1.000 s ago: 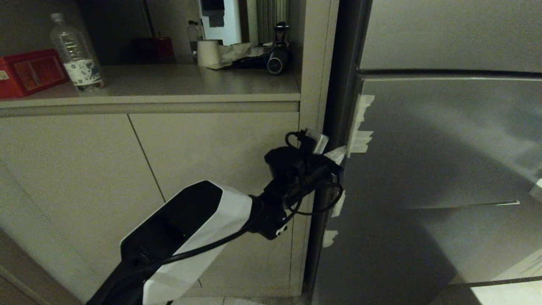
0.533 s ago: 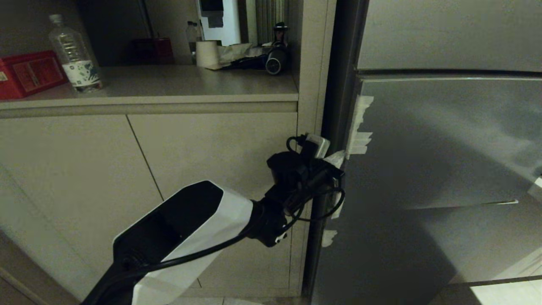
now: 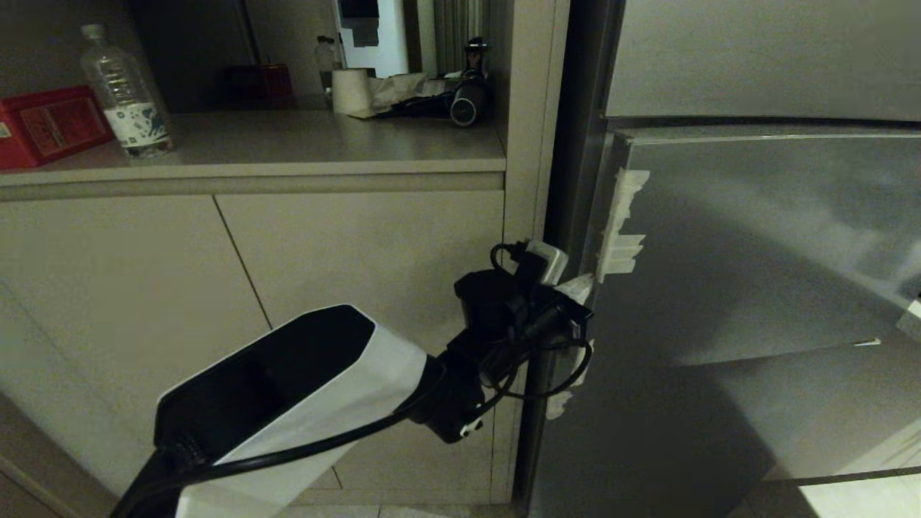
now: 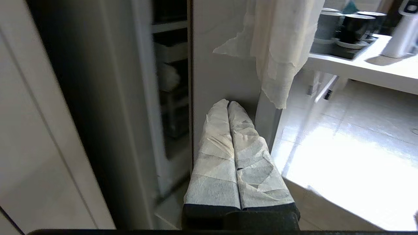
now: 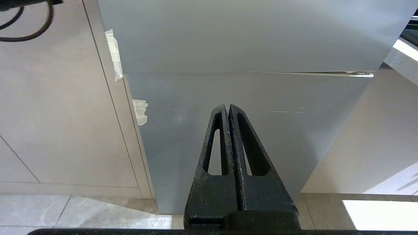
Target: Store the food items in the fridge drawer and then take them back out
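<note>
Left gripper (image 4: 228,105), jaws clenched empty, presses the fridge door's (image 3: 755,288) edge, seemingly ajar.

No text was readable. The bottle (image 3: 124,91) label and the red box (image 3: 44,124) front had print, but too small to read; no brands, nos. or signs elsewhere.

Beige cabinets (image 3: 252,288) beside a steel fridge (image 3: 755,252), pale tiled floor (image 5: 81,212) catching bright light.
</note>
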